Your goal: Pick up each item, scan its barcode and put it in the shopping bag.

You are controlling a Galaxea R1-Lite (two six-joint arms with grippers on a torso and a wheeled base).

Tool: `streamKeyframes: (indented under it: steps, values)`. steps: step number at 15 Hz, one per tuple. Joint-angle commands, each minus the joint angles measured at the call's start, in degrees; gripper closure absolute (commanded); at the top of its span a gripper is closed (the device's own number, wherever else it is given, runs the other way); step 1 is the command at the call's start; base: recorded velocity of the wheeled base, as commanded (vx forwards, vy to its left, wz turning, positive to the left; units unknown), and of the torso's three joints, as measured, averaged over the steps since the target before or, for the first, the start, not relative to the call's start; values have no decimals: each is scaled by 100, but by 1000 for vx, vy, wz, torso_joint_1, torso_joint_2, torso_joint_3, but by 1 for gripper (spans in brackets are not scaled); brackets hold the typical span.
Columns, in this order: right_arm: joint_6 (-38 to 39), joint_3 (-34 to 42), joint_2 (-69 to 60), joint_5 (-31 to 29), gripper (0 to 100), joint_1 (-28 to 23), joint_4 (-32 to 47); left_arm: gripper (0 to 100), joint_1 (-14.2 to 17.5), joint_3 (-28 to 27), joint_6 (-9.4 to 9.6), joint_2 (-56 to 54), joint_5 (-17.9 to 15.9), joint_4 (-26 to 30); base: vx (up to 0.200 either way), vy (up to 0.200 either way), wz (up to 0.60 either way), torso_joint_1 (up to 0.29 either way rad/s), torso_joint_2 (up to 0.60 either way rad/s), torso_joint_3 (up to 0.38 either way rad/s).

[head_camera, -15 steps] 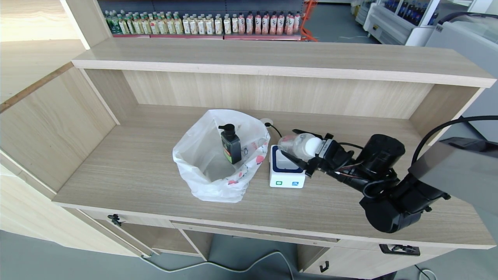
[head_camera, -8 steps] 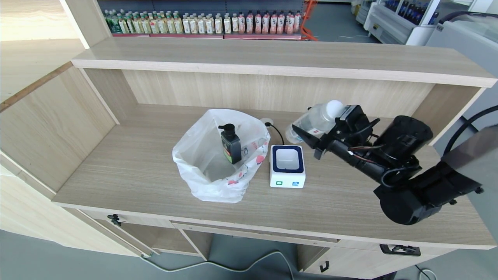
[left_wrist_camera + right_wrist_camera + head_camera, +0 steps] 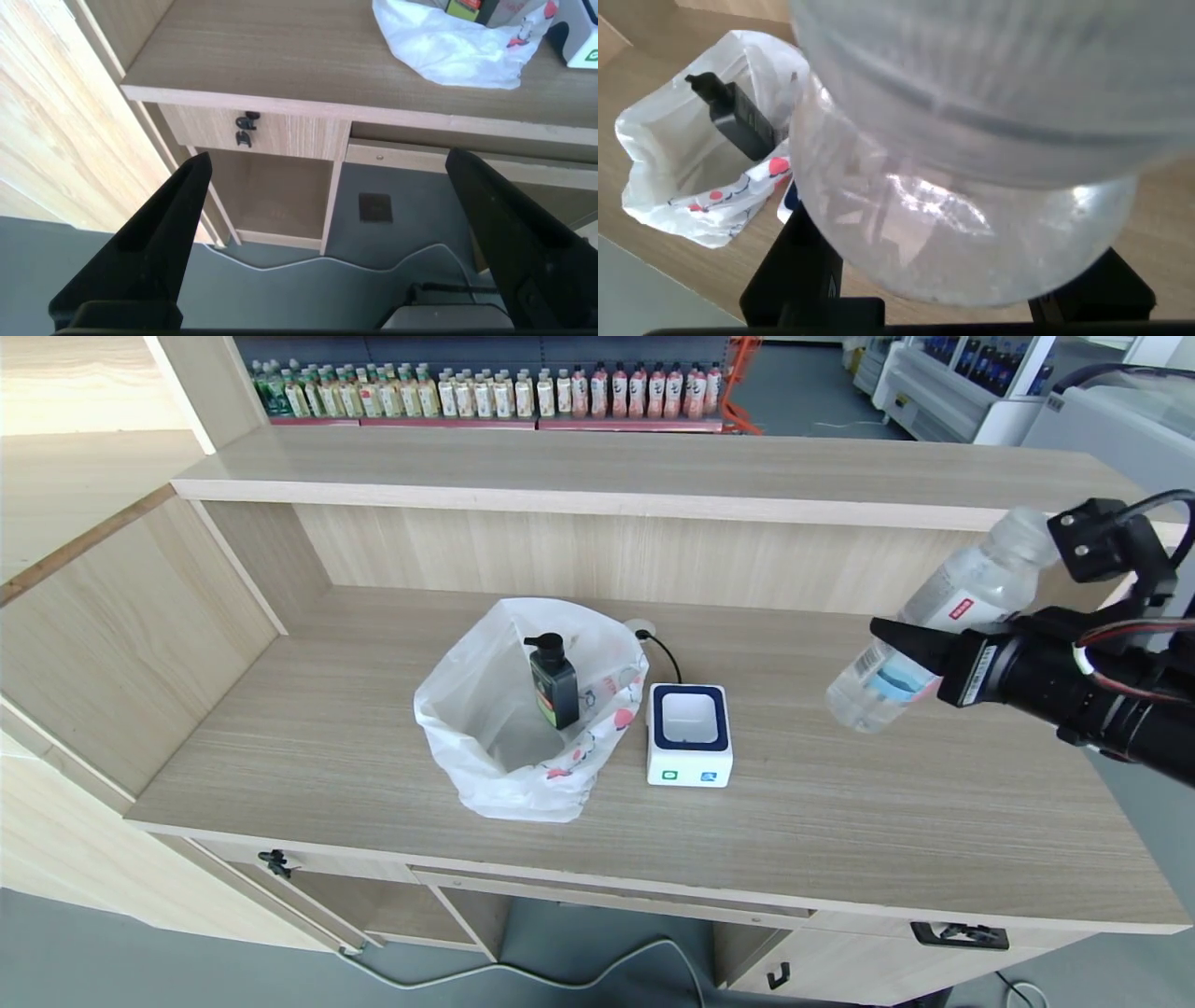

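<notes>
Aloft, right jaws clamp the bottle (image 3: 971, 593) (tilted); left jaws agape.

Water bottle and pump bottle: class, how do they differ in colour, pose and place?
The water bottle is clear; the pump bottle is dark. The water bottle hangs tilted in the right gripper; the pump bottle stands upright in the shopping bag. Both carry labels.
</notes>
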Motion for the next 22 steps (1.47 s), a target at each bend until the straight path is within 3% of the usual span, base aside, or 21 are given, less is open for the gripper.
streamKeyframes:
  steps: [1, 6, 13, 15, 19, 22]
  values:
    - [195, 284, -878, -55, 100, -580, 286, 0, 0, 2, 0, 1, 0, 0, 0, 0, 0, 0, 0, 0]
    - [195, 293, -957, -55, 100, -615, 303, 0, 0, -6, 9, 1, 0, 0, 0, 0, 0, 0, 0, 0]
    - [221, -235, -676, 165, 100, -448, 734, 0, 0, 2, 18, -7, 0, 0, 0, 200, 0, 5, 4, 3]
    - [485, -727, -394, 209, 100, -62, 1006, 0, 0, -6, 18, 1, 0, 0, 0, 200, 0, -2, 0, 2]
    - [573, -1808, 766, 200, 100, 747, 1173, 0, 0, -6, 0, 1, 0, 0, 0, 0, 0, 0, 0, 0]
    - [960, -2098, 1214, 191, 100, 1327, 1191, 0, 0, -6, 0, 1, 0, 0, 0, 0, 0, 0, 0, 0]
